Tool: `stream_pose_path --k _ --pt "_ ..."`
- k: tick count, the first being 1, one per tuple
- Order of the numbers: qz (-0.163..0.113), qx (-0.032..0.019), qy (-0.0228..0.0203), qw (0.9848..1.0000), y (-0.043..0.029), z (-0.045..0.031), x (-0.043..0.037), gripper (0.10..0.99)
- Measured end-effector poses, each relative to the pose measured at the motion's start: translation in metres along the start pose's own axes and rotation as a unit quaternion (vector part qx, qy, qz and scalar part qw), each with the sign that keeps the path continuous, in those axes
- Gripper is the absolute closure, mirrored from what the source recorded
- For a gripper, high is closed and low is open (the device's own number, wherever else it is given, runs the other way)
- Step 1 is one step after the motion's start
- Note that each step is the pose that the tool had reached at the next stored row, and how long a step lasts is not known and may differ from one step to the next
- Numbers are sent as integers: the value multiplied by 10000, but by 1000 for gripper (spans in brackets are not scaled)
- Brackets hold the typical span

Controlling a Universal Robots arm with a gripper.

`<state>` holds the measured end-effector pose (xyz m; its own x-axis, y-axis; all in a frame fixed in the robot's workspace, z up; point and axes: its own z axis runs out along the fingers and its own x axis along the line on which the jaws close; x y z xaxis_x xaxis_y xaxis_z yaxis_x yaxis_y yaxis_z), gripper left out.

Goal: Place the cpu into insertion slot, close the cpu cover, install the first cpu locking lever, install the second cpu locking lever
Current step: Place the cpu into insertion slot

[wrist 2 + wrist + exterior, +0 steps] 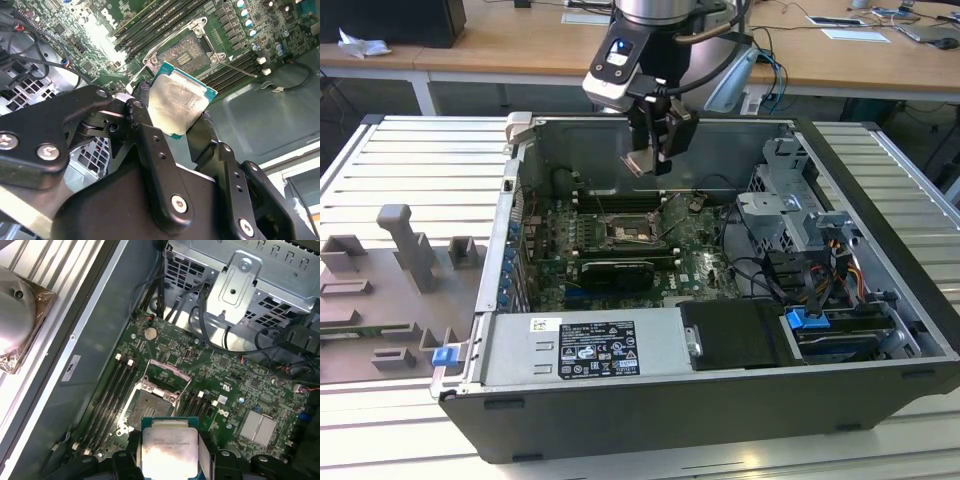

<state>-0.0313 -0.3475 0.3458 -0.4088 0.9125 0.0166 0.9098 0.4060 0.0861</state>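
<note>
Black fingers (150, 145) pinch the cpu (177, 107) above the insertion slot (191, 51).

Bright room light, white glare on motherboard (97, 34), soft shadows

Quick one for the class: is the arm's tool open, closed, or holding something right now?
Tool: closed on the cpu, held up above the insertion slot, not yet in it.
</note>
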Motion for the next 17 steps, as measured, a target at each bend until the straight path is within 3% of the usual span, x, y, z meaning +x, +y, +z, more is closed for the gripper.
stream_pose_path --k 12,17 --pt "635 -10 -55 9980 -2 20 0 545" --pt "947 -15 -83 9955 -2 28 0 545"
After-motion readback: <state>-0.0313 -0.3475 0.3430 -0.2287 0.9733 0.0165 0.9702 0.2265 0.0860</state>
